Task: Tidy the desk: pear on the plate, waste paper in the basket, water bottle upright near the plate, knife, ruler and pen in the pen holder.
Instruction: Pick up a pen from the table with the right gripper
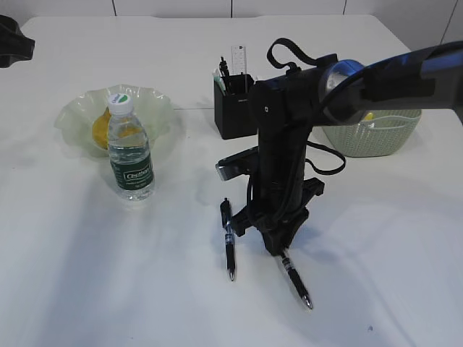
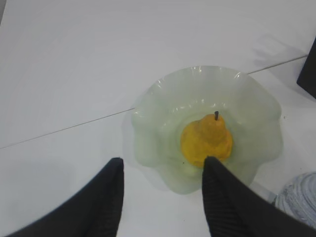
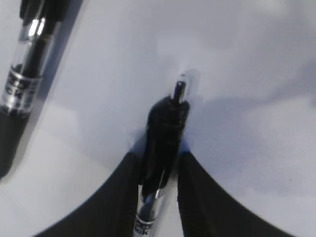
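1. Exterior view: the right arm reaches across the white counter [image 1: 376,275] and drops straight down, its right hand [image 1: 281,246] planted over a black pen [image 1: 296,278] that lies flat, tip towards the near edge.
2. A second pen [image 1: 229,242] lies just beside it on the left, apart from the hand.
3. Further left the water bottle [image 1: 130,148] stands upright, right in front of the pale green plate [image 1: 76,119]; the pear [image 1: 101,129] sits on the plate, partly behind the bottle.
4. The black pen holder [image 1: 233,108] stands behind the arm with the clear ruler [image 1: 238,58] poking up out of it.
5. The green basket [image 1: 383,137] sits at the right, something yellow inside.
6. Left wrist view: the left hand [image 2: 163,170] hangs open and empty above the plate [image 2: 148,128]; the pear [image 2: 207,140] rests in its middle, stem up.
7. Right wrist view: the right hand [image 3: 159,170] has its fingers [image 3: 123,192] on both sides of the pen [image 3: 163,143], closing but not yet gripping it; the other pen [image 3: 24,84] lies at the left.
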Robot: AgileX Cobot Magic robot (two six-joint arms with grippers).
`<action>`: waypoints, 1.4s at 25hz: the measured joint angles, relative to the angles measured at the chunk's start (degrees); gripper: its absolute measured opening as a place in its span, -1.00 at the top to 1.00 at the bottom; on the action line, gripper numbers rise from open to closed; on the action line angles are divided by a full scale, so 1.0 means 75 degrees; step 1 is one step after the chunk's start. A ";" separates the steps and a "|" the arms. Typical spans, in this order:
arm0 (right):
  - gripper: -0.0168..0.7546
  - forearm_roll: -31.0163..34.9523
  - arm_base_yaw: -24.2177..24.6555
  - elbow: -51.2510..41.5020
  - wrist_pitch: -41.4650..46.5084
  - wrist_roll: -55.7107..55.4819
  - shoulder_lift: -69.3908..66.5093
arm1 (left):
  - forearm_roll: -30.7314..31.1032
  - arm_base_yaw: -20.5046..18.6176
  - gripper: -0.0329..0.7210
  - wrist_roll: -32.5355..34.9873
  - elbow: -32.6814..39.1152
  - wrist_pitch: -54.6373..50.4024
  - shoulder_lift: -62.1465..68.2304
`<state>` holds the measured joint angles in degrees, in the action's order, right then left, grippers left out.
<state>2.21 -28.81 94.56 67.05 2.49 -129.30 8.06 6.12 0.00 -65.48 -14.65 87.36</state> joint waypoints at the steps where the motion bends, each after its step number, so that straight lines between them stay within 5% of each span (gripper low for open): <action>1: 0.48 0.0000 0.0000 0.0000 -0.0010 0.0000 0.0000 | 0.0000 0.0000 -0.05 0.0000 0.0000 0.0000 0.0000; 6: 0.66 0.0000 0.0000 0.0000 -0.0017 0.0000 0.0000 | 0.0000 0.0000 -0.05 0.0000 0.0000 0.0000 0.0000; 35: 0.68 -0.0805 0.0014 0.2406 0.0365 -0.0332 -0.0045 | 0.0000 0.0000 -0.05 0.0000 0.0000 0.0000 0.0000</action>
<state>-3.83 -28.71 112.60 69.79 0.00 -129.64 8.06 6.12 0.00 -65.48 -14.65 87.36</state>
